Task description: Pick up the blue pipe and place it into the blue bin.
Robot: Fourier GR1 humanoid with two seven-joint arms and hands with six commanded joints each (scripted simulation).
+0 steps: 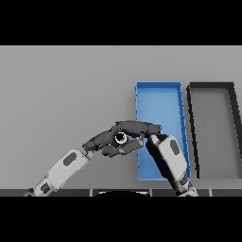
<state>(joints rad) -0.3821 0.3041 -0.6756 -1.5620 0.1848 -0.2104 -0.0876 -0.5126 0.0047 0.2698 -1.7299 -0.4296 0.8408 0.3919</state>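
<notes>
Blue pipe itself could hardly be made out: only a small round pale-and-dark end [121, 137] showed between the dark fingers, at the left edge of the blue bin [158, 94], and a small bit of its blue body beside it. The left hand [106, 142] reached in from the lower left across the grey table [61, 94], its fingers curled around that round end. The right hand [139, 127] came up from the lower right, its forearm lying over the lower part of the bin, and its fingers stretched leftward over the top of the left hand, touching it; whether they were also gripping the object could not be told. The two hands met over the table, just left of the bin's left wall. To the right of the blue bin, just beside it, stood a dark grey bin [212, 127] of similar shape
</notes>
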